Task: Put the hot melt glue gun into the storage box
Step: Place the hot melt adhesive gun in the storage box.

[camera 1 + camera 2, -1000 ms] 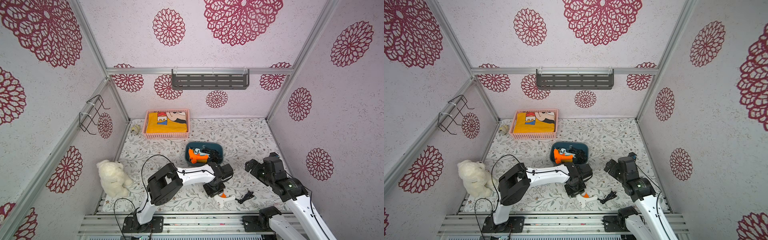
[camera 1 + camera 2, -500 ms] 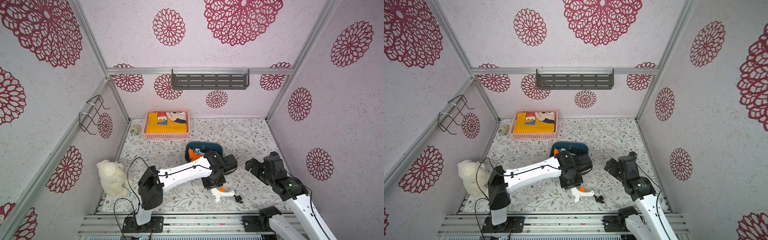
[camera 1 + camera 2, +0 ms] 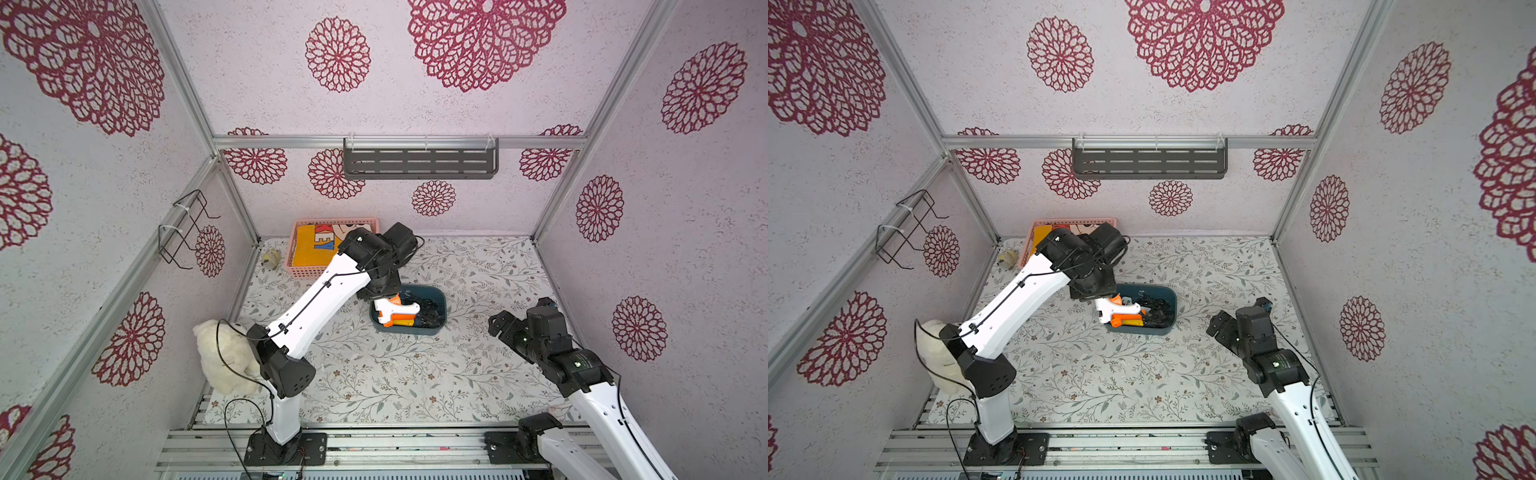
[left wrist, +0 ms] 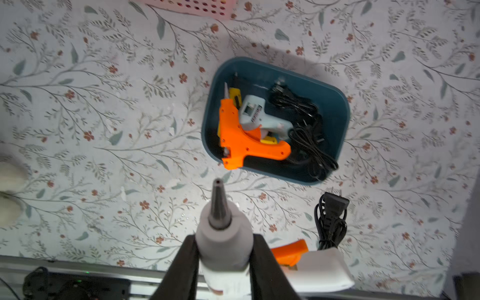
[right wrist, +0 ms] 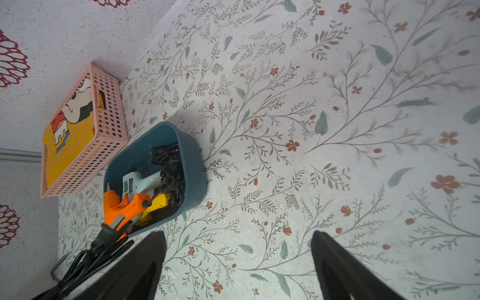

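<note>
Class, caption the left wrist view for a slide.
Left claw grips white hot melt glue gun near teal storage box holding an orange gun and a pale blue gun.

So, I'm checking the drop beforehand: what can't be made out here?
Left gripper: fingertips hidden under its own wrist in both top views.
Glue gun: rear end cut off by the left wrist picture's edge.
Teddy bear: partly behind the left arm in both top views.

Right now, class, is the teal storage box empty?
No: the left wrist view shows an orange glue gun, a pale blue glue gun and black cords lying inside the teal storage box.
</note>
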